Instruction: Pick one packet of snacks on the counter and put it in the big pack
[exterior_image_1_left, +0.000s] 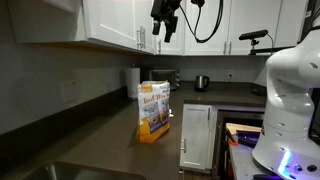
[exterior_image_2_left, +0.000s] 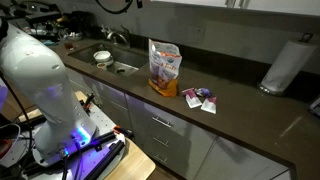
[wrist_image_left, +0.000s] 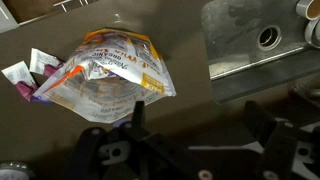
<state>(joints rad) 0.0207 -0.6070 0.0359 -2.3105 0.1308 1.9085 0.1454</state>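
As big pack (exterior_image_2_left: 165, 68) stands, long axis vertical

1. The big pack (exterior_image_2_left: 164, 68) stands upright on the counter (exterior_image_2_left: 240, 115).
2. In an exterior view, the sink (exterior_image_2_left: 112, 64) is set into the counter left of the big pack.
3. Small snack packets (exterior_image_2_left: 200, 98) lie on the counter just right of the big pack, nearer the front edge.
4. A paper-towel roll (exterior_image_2_left: 285, 65) stands far right, well apart from the packets.

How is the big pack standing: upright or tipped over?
Upright. In both exterior views the big pack stands on its base on the counter, top pointing up.
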